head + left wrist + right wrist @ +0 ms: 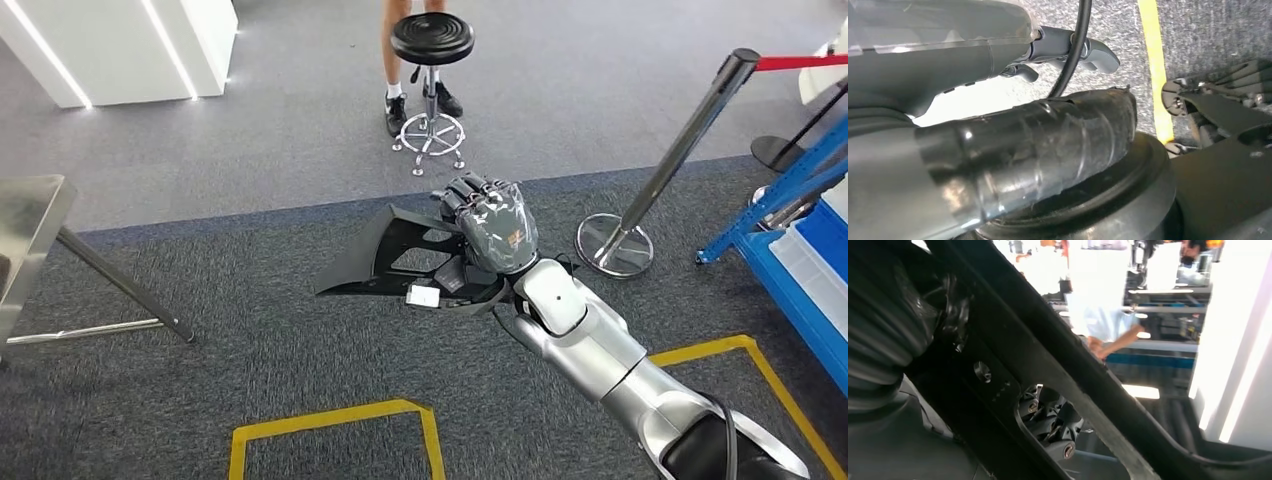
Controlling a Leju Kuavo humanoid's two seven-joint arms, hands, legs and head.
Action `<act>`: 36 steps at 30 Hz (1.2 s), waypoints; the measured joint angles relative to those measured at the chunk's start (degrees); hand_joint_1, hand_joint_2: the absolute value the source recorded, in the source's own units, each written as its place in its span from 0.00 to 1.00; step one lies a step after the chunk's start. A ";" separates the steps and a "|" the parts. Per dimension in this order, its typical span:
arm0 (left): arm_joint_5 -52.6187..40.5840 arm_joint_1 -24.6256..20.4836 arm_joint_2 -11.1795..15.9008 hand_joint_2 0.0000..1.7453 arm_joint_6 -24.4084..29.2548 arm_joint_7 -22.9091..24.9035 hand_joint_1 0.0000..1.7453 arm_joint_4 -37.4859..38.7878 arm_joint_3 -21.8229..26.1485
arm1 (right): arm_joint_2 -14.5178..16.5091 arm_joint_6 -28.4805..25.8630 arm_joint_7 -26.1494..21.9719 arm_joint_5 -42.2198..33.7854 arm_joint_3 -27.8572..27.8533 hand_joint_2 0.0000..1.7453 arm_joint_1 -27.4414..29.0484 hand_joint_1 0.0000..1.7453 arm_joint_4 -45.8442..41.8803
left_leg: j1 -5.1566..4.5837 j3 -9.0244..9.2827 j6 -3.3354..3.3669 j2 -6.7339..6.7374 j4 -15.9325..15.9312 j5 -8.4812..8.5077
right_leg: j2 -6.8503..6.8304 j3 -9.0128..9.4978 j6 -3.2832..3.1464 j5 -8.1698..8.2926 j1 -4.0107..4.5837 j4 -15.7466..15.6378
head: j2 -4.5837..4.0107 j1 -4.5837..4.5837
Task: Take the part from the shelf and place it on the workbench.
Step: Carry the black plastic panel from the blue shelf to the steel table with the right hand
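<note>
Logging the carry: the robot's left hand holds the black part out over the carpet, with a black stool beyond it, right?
Not quite. The right hand, not the left, holds the black part, as the head view shows. It is over the carpet, with the black stool beyond.

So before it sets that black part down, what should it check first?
1. Part held: ok, the right hand grips it above the carpet.
2. Grip firm: cannot tell; the right wrist view shows fingers through an opening in the part, but not how tightly they hold.
3. Workbench within reach: cannot tell; a metal table shows at the far left, apart from the part.
4. Path free: not ok, a stool with a person behind it, and a barrier post, stand ahead.
5. Left hand free: ok, it hangs over the floor holding nothing.
</note>
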 joint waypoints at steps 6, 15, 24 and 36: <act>-0.02 0.01 0.02 0.00 0.02 0.00 0.00 0.00 0.00 | 0.09 0.01 0.09 0.00 0.42 1.00 -0.09 1.00 0.23 | -0.48 0.21 3.13 -3.82 -1.54 0.55 | 4.92 -3.35 1.26 -4.69 -0.61 7.62 | 0.00 0.02; -0.02 -0.01 -0.09 0.00 -0.06 -0.16 0.00 0.00 0.01 | 0.04 0.08 0.18 0.00 0.51 1.00 -0.20 1.00 0.89 | -1.38 -0.58 3.30 -10.88 0.41 -0.16 | 11.20 -4.04 -0.70 1.87 0.30 2.39 | -0.01 0.04; 0.04 0.15 -0.04 0.00 -0.20 0.01 0.00 0.00 0.01 | -0.04 0.30 0.12 0.10 0.72 1.00 -1.74 1.00 0.70 | -0.33 -8.68 0.47 -4.41 15.42 -6.77 | 4.65 -1.97 -1.66 2.26 -0.17 -0.18 | 0.00 0.01; 0.07 0.16 0.01 0.00 -0.51 0.24 0.00 0.00 0.01 | -0.50 1.13 0.44 -0.15 1.64 1.00 -3.51 1.00 0.32 | -0.14 -0.37 2.77 -3.77 -0.80 0.71 | 3.37 -2.72 1.79 -2.55 -1.08 5.35 | 0.01 0.14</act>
